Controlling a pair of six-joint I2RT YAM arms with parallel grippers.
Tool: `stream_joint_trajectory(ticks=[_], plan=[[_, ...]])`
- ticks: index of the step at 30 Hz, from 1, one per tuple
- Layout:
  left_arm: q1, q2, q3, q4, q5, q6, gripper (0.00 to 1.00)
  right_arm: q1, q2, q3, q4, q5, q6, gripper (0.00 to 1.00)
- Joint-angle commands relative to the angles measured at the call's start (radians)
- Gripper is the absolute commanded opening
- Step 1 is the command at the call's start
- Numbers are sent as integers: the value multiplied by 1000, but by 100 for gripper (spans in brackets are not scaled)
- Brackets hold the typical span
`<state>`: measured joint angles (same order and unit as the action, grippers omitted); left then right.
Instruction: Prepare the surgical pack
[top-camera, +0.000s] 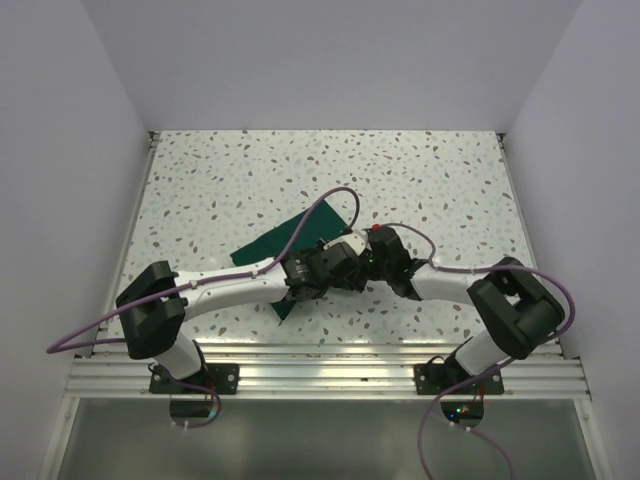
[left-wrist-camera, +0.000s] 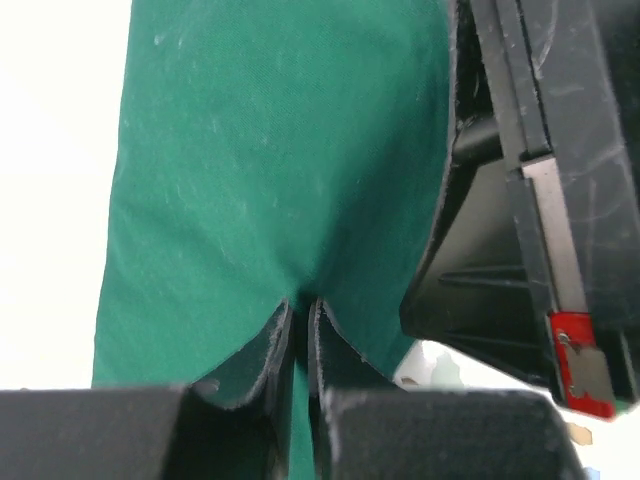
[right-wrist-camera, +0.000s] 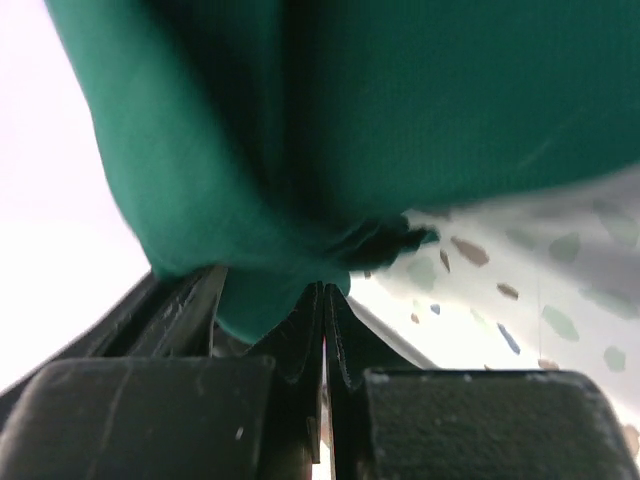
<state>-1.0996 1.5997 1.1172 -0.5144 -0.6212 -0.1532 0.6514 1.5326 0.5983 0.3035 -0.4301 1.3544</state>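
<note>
One green drape (top-camera: 290, 240) on the surface (top-camera: 420, 180); left gripper, fingers squeezed together, pinches it; right gripper is shut, empty.

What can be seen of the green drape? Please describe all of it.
The drape is dark green cloth, lying mostly flat and slantwise on the speckled table. Its near part is hidden under both arms. There the left gripper pinches a crease, and the right gripper is shut empty beside the edge.

The surgical pack (top-camera: 285, 240) is dark green cloth, folded flat and lying askew near the middle of the speckled table (top-camera: 450, 180), slightly toward the near edge. Its right part is hidden.
</note>
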Motion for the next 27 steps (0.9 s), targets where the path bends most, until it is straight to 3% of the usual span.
stream_joint_trajectory(ticks=[1,14,19,27], plan=[[1,-35,53,17,20,15,0,14,40,35,74,97,45,0],[1,-73,46,8,80,34,0,34,81,81,238,85,110,0],[1,-84,53,-1,95,26,0,45,35,80,190,106,94,0],[1,-77,81,-18,113,21,0,82,118,60,408,140,172,0]])
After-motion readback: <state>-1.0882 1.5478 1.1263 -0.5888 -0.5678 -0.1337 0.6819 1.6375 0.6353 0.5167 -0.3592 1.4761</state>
